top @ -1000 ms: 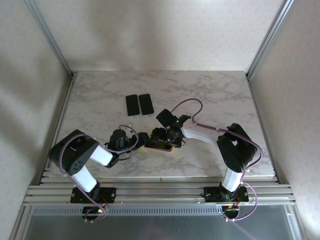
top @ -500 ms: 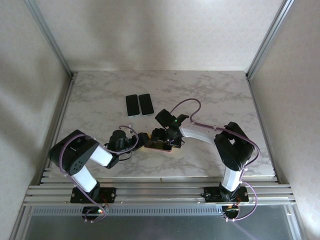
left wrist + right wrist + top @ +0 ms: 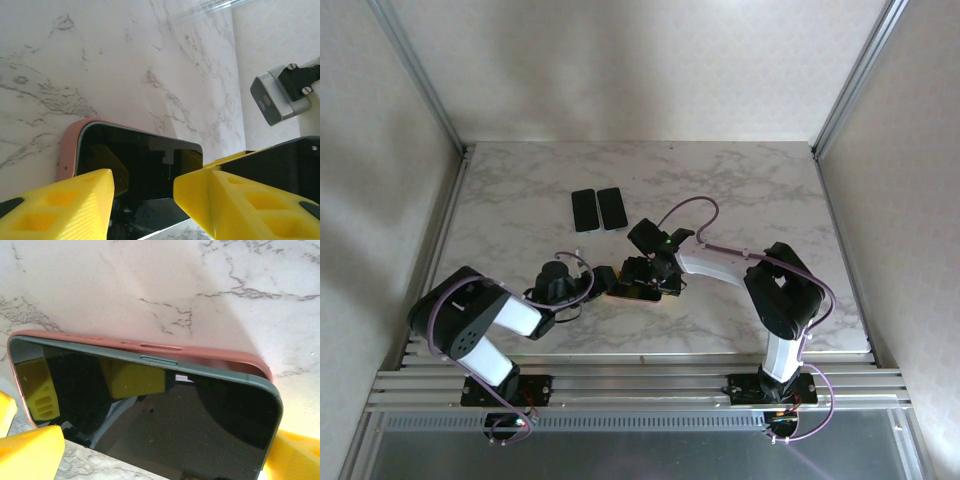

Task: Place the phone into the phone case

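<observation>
The left gripper (image 3: 605, 280) lay low over the white marble table (image 3: 750, 180), its jaws standing about half apart. Its yellow ribbed fingers (image 3: 65, 202) reached over one end of the dark-screened phone (image 3: 142, 167); whether they pressed or gripped it could not be told. The right gripper (image 3: 646, 272) met it from the other side with its jaws spread fully wide, a yellow fingertip (image 3: 30, 452) at each end of the phone's near long edge; contact there could not be made out either. The phone lay screen up in the pink soft phone case (image 3: 215, 358), toward the table's near edge, about midway along it. Its far long edge stood proud of the case wall, leaving the grey-green frame and a side button exposed. Two small black rectangular slabs (image 3: 597, 209) lay side by side farther in, well apart from both grippers.
</observation>
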`<act>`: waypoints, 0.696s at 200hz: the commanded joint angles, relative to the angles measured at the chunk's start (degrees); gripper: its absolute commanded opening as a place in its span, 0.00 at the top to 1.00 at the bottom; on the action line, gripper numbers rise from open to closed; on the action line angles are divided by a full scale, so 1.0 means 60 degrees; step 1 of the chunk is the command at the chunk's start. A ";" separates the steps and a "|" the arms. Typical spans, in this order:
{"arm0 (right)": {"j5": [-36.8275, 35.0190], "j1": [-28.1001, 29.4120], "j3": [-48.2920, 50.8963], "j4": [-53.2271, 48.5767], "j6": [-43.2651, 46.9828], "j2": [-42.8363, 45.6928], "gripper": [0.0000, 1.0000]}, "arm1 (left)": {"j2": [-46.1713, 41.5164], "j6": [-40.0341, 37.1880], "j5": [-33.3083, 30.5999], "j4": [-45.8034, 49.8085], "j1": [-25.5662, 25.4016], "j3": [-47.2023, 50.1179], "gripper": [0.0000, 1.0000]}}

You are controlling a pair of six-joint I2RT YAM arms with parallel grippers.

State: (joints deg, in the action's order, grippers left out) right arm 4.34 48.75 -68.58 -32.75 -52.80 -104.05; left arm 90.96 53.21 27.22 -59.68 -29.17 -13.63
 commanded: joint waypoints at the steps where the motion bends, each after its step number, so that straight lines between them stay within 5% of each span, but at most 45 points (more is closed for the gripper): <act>1: -0.0396 0.0120 -0.0092 -0.0305 0.0227 0.0130 0.01 | -0.0374 -0.0100 -0.0199 0.0258 -0.0097 0.0089 0.48; 69: -0.0322 0.0113 0.0761 0.0407 0.0685 0.1454 0.03 | -0.1075 -0.0385 -0.0520 0.1317 0.0016 -0.0217 0.47; 139: -0.0149 0.0114 0.2969 0.1705 0.0552 0.2662 0.48 | -0.0716 -0.0646 -0.0425 0.1886 0.0371 -0.0759 0.47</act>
State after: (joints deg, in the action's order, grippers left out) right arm 4.27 48.80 -53.45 -24.86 -49.19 -91.09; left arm 85.65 50.98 25.45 -49.89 -27.86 -16.23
